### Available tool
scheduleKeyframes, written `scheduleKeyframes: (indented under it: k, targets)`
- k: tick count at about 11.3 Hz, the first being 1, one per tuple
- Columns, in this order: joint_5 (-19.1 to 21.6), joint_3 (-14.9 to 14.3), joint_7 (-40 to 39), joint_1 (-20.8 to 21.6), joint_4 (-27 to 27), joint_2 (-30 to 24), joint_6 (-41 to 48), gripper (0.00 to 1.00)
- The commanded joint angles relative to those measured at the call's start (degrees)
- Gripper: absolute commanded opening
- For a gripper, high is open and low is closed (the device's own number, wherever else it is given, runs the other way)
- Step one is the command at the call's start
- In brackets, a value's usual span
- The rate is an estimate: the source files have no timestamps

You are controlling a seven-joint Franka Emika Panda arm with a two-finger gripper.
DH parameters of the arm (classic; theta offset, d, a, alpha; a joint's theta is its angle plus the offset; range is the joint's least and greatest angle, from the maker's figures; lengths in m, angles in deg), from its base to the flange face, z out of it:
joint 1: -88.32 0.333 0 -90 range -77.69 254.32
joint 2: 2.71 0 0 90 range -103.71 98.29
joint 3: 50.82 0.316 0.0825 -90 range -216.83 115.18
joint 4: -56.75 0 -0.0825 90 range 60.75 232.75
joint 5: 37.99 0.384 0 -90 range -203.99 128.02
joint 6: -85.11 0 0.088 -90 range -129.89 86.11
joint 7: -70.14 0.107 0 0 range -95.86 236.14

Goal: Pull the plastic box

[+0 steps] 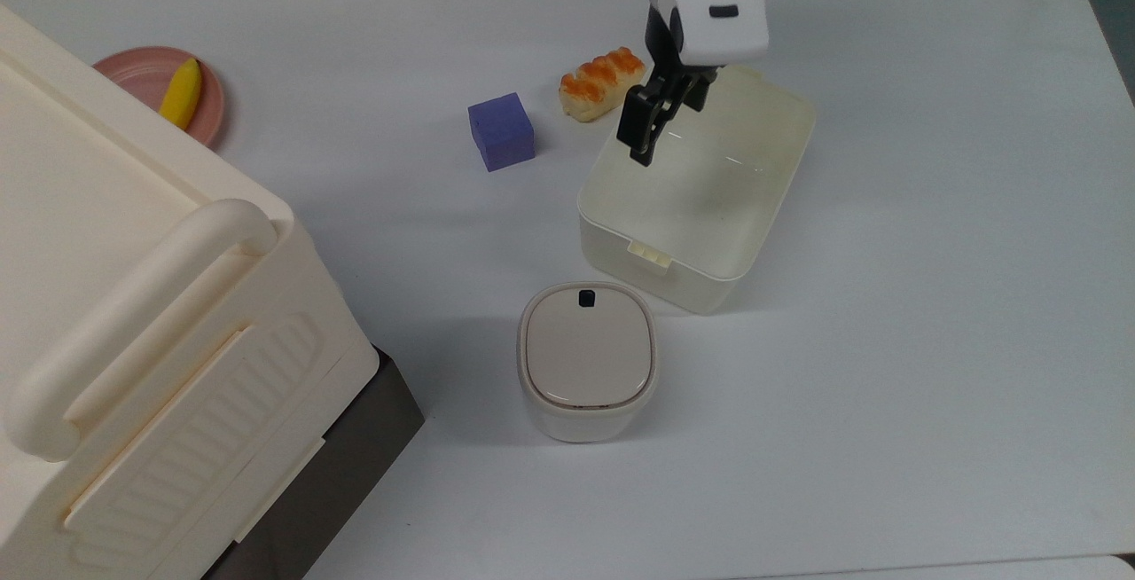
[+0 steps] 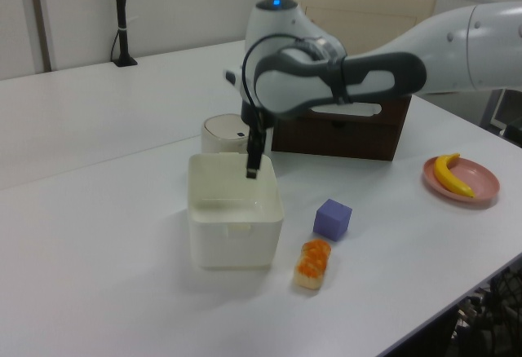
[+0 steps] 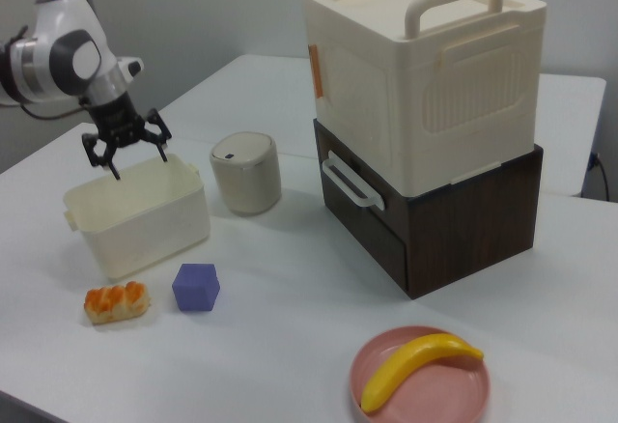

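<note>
In the top view, a banana (image 1: 181,93) is lying on a pink plate (image 1: 142,74) at the far left. A purple cube (image 1: 501,130) and a piece of bread (image 1: 601,82) are sitting left of the plastic box (image 1: 709,243), which is standing right of centre, just beyond a lidded container (image 1: 586,358). The gripper (image 1: 652,132) is hovering over the box's far-left part, fingers spread apart, holding nothing.

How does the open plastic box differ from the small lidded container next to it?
The plastic box is lidless and empty; the small container is closed by a beige lid with a black button. The plastic box is rectangular and wider; the small container is a rounded square. The open gripper hangs above the box, not the container. Both are cream-white.
</note>
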Motion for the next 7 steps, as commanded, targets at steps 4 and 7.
scheduleKeyframes:
  k: [4,7]
  targets:
    - [1.8,-1.5,30.0,-5.2,-1.6,-8.2,10.0,1.0]
    - [1.6,-0.9,44.1,-12.2,-4.5,-12.2,20.1,1.0]
